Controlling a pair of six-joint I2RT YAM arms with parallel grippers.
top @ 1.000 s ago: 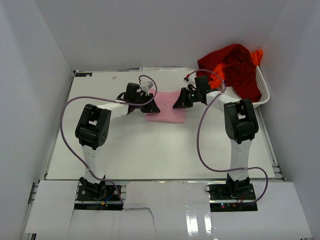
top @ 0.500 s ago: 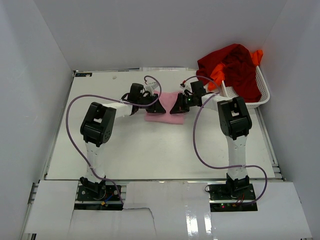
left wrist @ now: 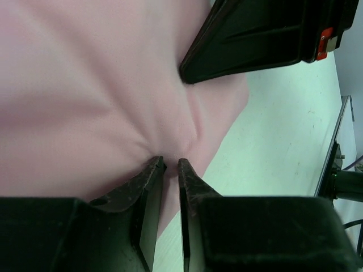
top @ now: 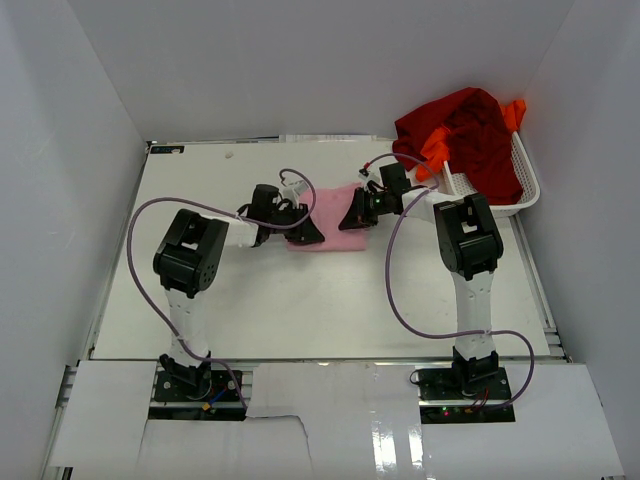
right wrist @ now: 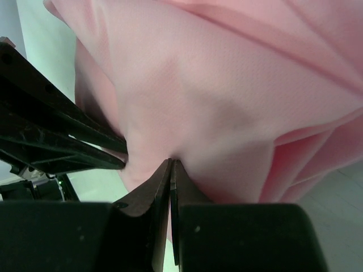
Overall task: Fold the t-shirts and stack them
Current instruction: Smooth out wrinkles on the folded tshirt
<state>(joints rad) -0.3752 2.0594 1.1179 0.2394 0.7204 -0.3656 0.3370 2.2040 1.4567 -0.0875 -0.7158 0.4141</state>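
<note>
The light pink t-shirt (top: 337,236) lies folded in the middle of the table. My left gripper (top: 314,237) sits at its left edge, my right gripper (top: 350,221) at its right edge, close together. In the left wrist view the left gripper (left wrist: 171,163) presses on the pink t-shirt (left wrist: 85,85) with nearly closed tips. In the right wrist view the right gripper (right wrist: 171,162) is shut and rests its tips on the pink t-shirt (right wrist: 227,85). The dark red t-shirt (top: 470,135) and the bright orange t-shirt (top: 436,150) are heaped in the basket.
The white mesh basket (top: 527,192) stands at the table's back right against the wall. White walls close in the left, back and right sides. A purple cable loops off each arm. Bare table (top: 300,310) lies in front of the pink shirt.
The right gripper has closed in on the left one over the pink t-shirt. The left one came nearer, the right one shifted left. The shirt's visible patch has shrunk.
</note>
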